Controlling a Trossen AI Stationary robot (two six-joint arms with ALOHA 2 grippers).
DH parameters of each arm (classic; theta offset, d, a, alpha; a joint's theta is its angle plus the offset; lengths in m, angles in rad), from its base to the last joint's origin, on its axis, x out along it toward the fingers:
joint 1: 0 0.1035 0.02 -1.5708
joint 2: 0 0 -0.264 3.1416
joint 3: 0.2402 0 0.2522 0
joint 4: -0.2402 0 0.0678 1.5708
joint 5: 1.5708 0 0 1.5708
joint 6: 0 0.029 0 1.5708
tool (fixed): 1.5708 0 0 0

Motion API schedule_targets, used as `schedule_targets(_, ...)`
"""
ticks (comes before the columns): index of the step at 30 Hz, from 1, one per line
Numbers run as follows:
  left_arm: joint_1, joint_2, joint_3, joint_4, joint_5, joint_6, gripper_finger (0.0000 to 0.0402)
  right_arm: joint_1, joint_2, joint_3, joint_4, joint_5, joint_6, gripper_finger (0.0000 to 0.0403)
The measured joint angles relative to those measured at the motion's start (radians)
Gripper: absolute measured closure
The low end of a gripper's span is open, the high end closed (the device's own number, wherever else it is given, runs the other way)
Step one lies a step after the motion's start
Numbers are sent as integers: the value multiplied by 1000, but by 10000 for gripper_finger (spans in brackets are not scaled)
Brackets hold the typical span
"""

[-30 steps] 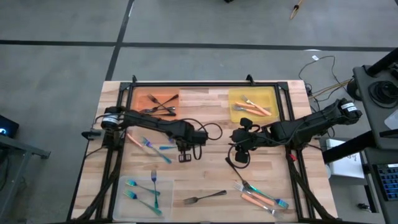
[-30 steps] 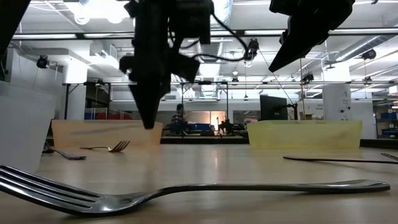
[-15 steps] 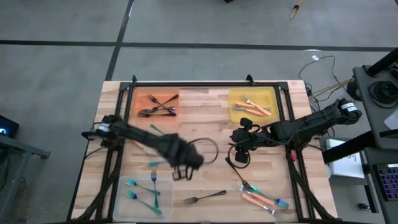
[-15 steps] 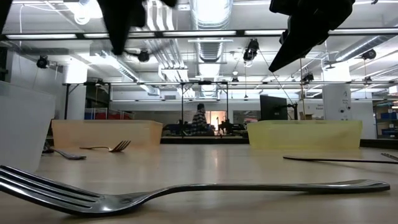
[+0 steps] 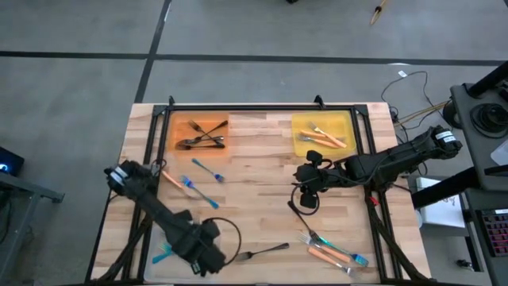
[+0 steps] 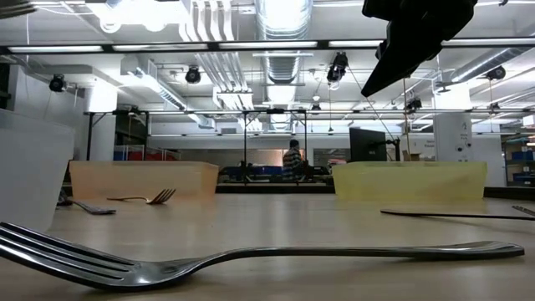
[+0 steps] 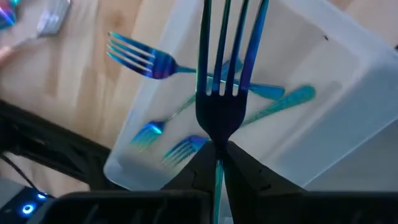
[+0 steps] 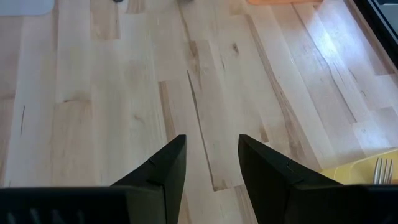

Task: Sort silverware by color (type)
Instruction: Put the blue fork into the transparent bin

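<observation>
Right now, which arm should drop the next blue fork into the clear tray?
Left. Its gripper already holds a blue fork directly above the clear tray, where other blue forks lie. The right gripper hangs open and empty over bare wood mid-table.

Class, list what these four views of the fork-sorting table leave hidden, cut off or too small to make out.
1. Clear tray: high view, the left arm covers most of it and its forks.
2. Held blue fork: left wrist view, handle hidden between the left gripper fingers.
3. Right gripper: low view, cut off by the top edge.
4. Person: low view, too small for detail.
</observation>
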Motion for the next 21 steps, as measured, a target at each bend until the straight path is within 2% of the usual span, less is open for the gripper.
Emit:
schedule_targets(8,-36,0,-140,206,59,-20,395,0,0,0,0,0,0,266)
schedule_targets(13,-38,-2,-220,338,109,3,379,0,0,0,0,0,0,266)
schedule_targets(21,-39,-3,-205,321,95,11,341,0,0,0,0,0,0,266)
